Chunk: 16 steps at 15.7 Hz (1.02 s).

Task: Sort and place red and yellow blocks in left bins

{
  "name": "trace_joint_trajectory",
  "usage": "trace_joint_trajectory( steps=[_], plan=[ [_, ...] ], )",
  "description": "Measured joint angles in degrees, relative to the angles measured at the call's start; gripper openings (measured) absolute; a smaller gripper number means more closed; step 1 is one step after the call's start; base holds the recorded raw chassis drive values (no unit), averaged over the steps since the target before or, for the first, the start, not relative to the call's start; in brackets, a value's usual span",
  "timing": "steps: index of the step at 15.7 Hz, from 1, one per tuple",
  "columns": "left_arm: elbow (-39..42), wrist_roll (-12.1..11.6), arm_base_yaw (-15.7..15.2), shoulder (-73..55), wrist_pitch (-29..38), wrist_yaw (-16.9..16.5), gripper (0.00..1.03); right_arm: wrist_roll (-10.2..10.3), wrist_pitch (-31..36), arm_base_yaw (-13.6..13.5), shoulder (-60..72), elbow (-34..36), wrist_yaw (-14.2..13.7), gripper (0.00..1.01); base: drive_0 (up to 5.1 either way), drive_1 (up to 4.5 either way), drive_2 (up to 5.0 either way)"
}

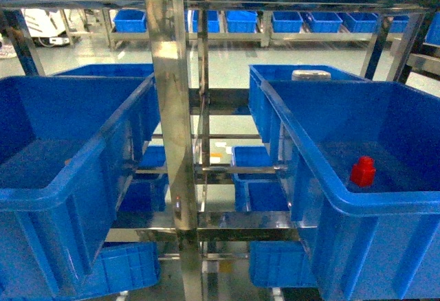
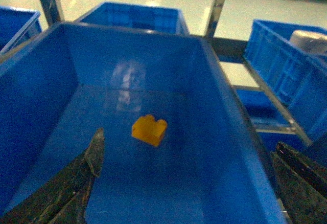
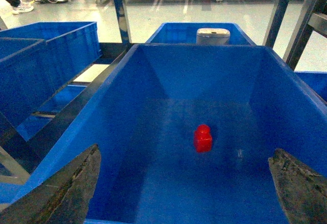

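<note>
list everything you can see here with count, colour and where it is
red block: 1, red, on the floor of the right front bin
yellow block: 1, yellow, on the floor of the left front bin
left front bin: 1, blue, left of the rack post
right front bin: 1, blue, right of the rack post
white cylinder: 1, white-grey, in the bin behind the right front bin
other bins: several, blue, on lower shelves and far racks
metal rack: 1, silver, centre
left hand: 1, dark, open above the yellow block's bin
right hand: 1, dark, open above the red block's bin
</note>
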<state>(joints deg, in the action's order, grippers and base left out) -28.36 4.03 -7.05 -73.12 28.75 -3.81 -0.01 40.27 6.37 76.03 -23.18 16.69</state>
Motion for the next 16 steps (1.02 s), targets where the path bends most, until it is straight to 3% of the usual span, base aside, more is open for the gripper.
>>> trace_joint_trajectory(
  steps=[1, 3, 7, 16],
  plan=[
    [0.2, 0.2, 0.5, 5.8, -2.2, -0.8, 0.98, 0.0, 0.0, 0.0, 0.0, 0.0, 0.0, 0.98, 0.0, 0.00, 0.0],
    [0.1, 1.7, 2.0, 15.5, -6.1, 1.2, 0.98, 0.0, 0.0, 0.0, 0.0, 0.0, 0.0, 0.98, 0.0, 0.00, 0.0],
    [-0.4, 2.2, 5.8, 21.5, -8.1, 3.6, 0.98, 0.0, 0.0, 0.0, 0.0, 0.0, 0.0, 0.98, 0.0, 0.00, 0.0],
    [-0.7, 2.2, 5.7, 21.2, -8.2, 3.9, 0.98, 0.0, 0.0, 0.0, 0.1, 0.0, 0.0, 0.98, 0.0, 0.00, 0.0]
  ],
)
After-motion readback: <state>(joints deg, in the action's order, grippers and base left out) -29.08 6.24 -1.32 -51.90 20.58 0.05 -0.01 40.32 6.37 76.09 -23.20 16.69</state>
